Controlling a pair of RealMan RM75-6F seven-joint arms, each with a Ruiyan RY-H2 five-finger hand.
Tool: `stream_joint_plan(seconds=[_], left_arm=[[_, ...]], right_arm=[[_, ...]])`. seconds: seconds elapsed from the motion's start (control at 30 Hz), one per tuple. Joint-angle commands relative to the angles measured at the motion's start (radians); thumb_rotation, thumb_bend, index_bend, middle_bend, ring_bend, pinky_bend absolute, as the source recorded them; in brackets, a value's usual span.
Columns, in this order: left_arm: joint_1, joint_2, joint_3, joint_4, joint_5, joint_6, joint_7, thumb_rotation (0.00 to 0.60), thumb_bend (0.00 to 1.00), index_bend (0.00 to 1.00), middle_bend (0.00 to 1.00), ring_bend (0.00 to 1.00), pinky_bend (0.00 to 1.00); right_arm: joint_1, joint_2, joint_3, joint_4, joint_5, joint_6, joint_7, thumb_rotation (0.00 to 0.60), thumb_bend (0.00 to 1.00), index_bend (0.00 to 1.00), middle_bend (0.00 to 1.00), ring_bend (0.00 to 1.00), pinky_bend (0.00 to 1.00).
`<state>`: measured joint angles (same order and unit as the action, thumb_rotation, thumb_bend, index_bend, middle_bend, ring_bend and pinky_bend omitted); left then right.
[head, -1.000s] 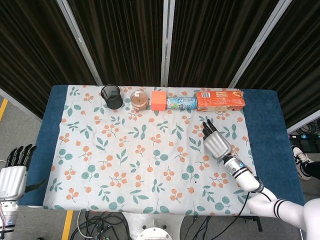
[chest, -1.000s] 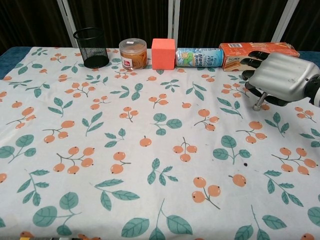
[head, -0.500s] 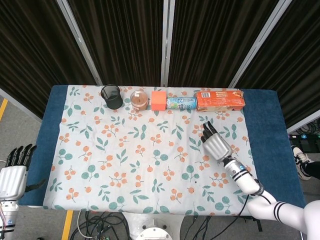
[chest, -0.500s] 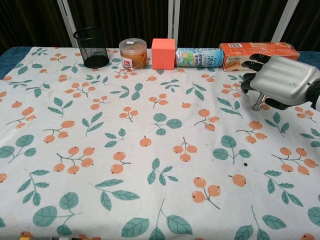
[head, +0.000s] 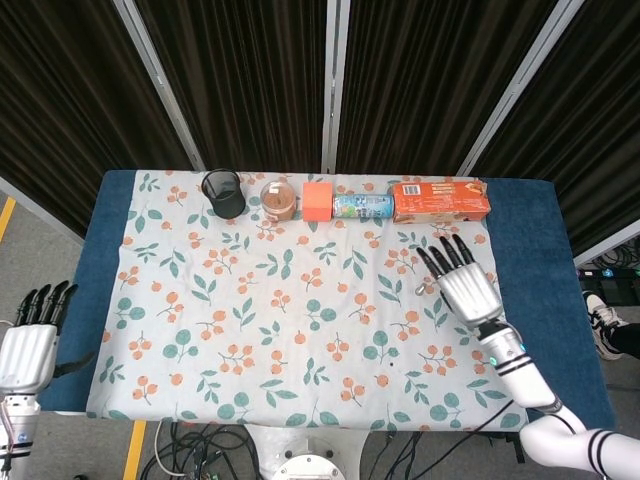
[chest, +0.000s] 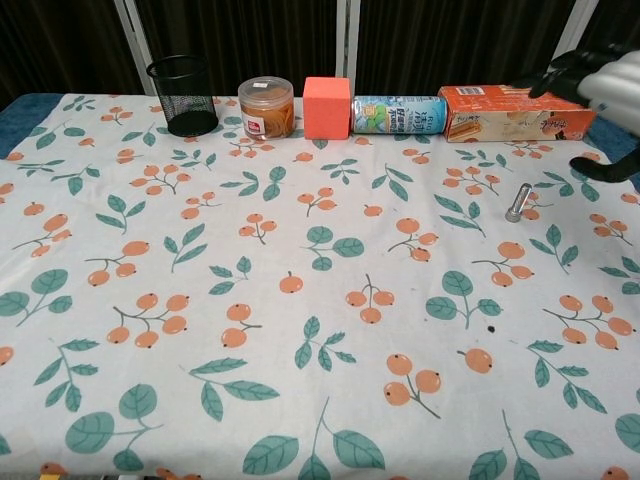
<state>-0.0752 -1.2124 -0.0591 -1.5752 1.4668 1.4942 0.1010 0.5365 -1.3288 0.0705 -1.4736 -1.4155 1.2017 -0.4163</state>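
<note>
Dark pleated curtains hang behind our table (head: 560, 290), whose blue top is covered by a soft white cloth (head: 290, 300) printed with orange berries and green leaves. Along its far edge stand a black mesh cup (head: 223, 193), a round lidded jar (head: 278, 199), an orange cube (head: 317, 199), a can on its side (head: 362, 206) and a long orange carton (head: 440, 200). Our right hand (head: 466, 287) hovers with fingers spread wide, holding nothing. Just beside it lies a small metal cylinder (chest: 516, 202), plain in the chest view. Only the head view shows our left hand (head: 28, 350), empty, fingers straight, off the table's near left corner.
</note>
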Motion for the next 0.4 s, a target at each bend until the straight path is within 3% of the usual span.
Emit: stream_joint_plan(seconds=[0.03,0.17,0.4], left_arm=[[-0.009,-0.002,-0.002,-0.001,-0.003,-0.012,0.005,0.6,0.05,0.08,0.05,0.0,0.0],[-0.016,-0.004,-0.006,-0.007,-0.003,-0.017,0.016,0.6,0.05,0.08,0.05,0.0,0.0],[-0.022,-0.006,-0.007,-0.026,0.0,-0.016,0.037,0.6,0.05,0.08,0.05,0.0,0.0]], right_arm=[[-0.156,0.162,-0.013,-0.133,-0.004,0.154,0.265,0.6,0.3,0.06,0.14,0.0,0.0],[-0.249,0.213,-0.051,-0.142,-0.039,0.247,0.378,0.6,0.3,0.06,0.11,0.0,0.0],[-0.367,0.217,-0.094,-0.119,-0.102,0.381,0.463,0.6,0.3,0.06,0.11,0.0,0.0]])
